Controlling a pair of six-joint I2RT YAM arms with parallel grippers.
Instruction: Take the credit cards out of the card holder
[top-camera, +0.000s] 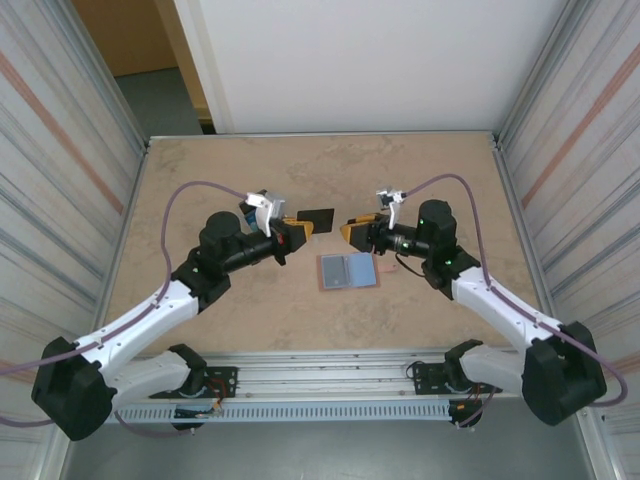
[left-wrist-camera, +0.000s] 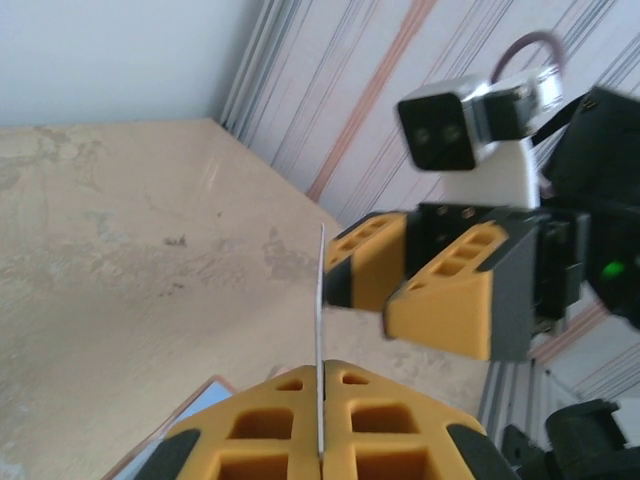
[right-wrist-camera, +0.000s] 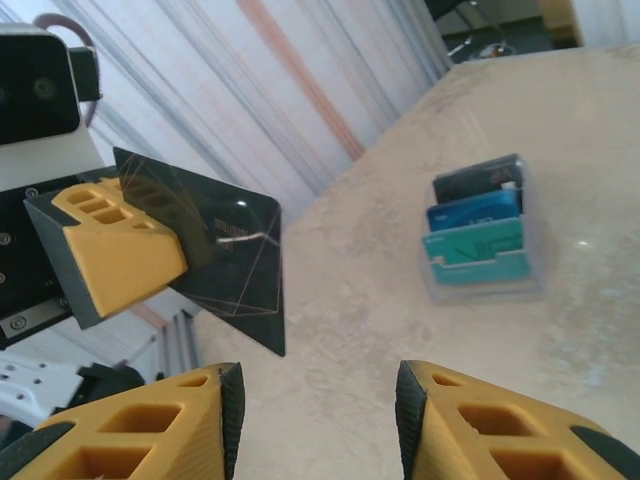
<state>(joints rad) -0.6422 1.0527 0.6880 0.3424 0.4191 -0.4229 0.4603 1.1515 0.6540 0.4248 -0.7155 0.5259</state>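
My left gripper (top-camera: 300, 229) is shut on one end of a black credit card (top-camera: 318, 217), held on edge above the table. In the left wrist view the card (left-wrist-camera: 320, 300) shows edge-on, rising from between the closed pads of that gripper (left-wrist-camera: 322, 378). My right gripper (top-camera: 349, 232) faces it, open, with the card's free end just outside its fingers (left-wrist-camera: 365, 265). The right wrist view has the black card (right-wrist-camera: 215, 250) up left and the gripper (right-wrist-camera: 320, 400) standing open over bare table. The card holder (top-camera: 347, 270) stands upright, with dark, blue and teal credit cards (right-wrist-camera: 478, 215) in its pockets.
A salmon-pink edge of a flat thing lies under the right arm's wrist. Striped curtains close in the table on both sides. A rail (top-camera: 330, 385) runs along the near edge between the arm bases. The far edge of the tabletop (top-camera: 330, 165) is bare.
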